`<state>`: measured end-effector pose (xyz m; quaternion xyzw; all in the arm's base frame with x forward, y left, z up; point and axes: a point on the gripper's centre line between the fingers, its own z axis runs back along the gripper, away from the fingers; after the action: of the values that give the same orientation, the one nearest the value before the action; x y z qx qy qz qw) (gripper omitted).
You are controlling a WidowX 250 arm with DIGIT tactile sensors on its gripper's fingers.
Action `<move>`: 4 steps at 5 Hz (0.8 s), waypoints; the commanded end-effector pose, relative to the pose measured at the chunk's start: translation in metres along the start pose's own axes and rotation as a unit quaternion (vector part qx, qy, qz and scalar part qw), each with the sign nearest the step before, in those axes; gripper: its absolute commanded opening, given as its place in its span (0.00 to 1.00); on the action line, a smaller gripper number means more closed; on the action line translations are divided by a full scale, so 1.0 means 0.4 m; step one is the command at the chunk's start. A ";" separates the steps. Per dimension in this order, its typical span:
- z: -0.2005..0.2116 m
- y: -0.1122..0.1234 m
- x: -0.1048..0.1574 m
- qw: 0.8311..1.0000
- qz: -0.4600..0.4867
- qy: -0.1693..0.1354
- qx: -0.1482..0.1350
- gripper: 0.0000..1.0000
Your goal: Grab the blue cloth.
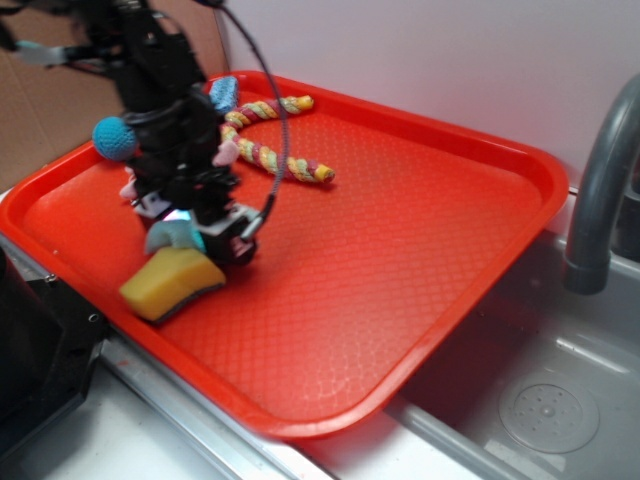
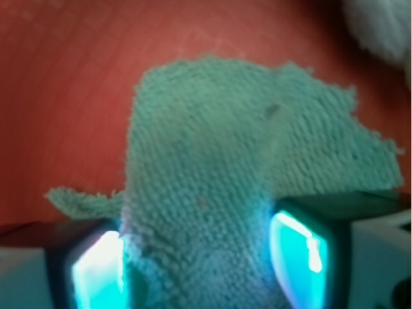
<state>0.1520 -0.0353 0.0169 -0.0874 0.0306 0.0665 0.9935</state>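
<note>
The blue cloth (image 2: 212,161), pale teal and fuzzy, fills the middle of the wrist view, and a fold of it is squeezed between the two glowing pads (image 2: 96,270). My gripper (image 2: 203,257) is shut on that fold. In the exterior view the gripper (image 1: 200,225) is low over the near left part of the red tray (image 1: 400,250). A corner of the cloth (image 1: 165,236) shows beside it, just above the yellow sponge (image 1: 172,282). The arm hides the rest of the cloth there.
A blue crocheted ball (image 1: 117,138) is by the arm at the left. A striped yellow-and-pink rope toy (image 1: 270,150) lies at the tray's far side, next to a blue piece (image 1: 222,93). A grey faucet (image 1: 600,190) and sink (image 1: 540,400) are on the right.
</note>
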 end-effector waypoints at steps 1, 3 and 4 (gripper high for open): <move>0.075 0.034 0.127 0.999 0.000 0.047 0.004 0.00; 0.151 0.060 0.149 0.998 0.037 0.043 0.034 0.00; 0.212 0.064 0.128 0.998 0.038 0.005 0.052 0.00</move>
<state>0.2043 0.0117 0.0865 -0.0365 0.0570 0.0939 0.9933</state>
